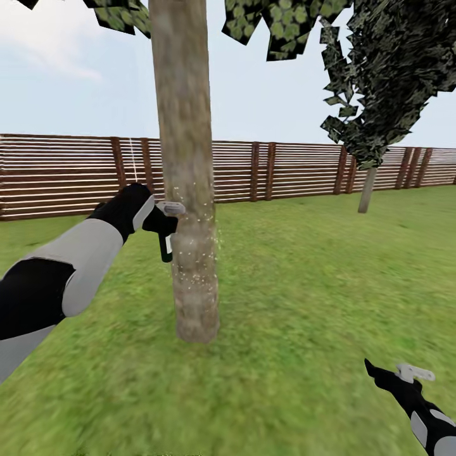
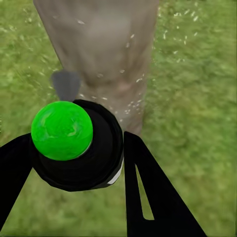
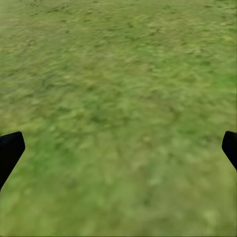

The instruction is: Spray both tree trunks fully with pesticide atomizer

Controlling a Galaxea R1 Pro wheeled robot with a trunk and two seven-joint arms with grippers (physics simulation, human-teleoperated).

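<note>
Lawn behind, left jaws clamp atomizer (image 1: 166,244) beside trunk (image 1: 187,190).

Head view: from above, facing forward across the grass (image 1: 304,297) toward the fence (image 1: 63,174), the tree trunk (image 1: 187,190) near, left of centre. Left wrist view: close behind the atomizer (image 2: 79,145), facing that same trunk. Right wrist view: facing down, near the grass.
</note>
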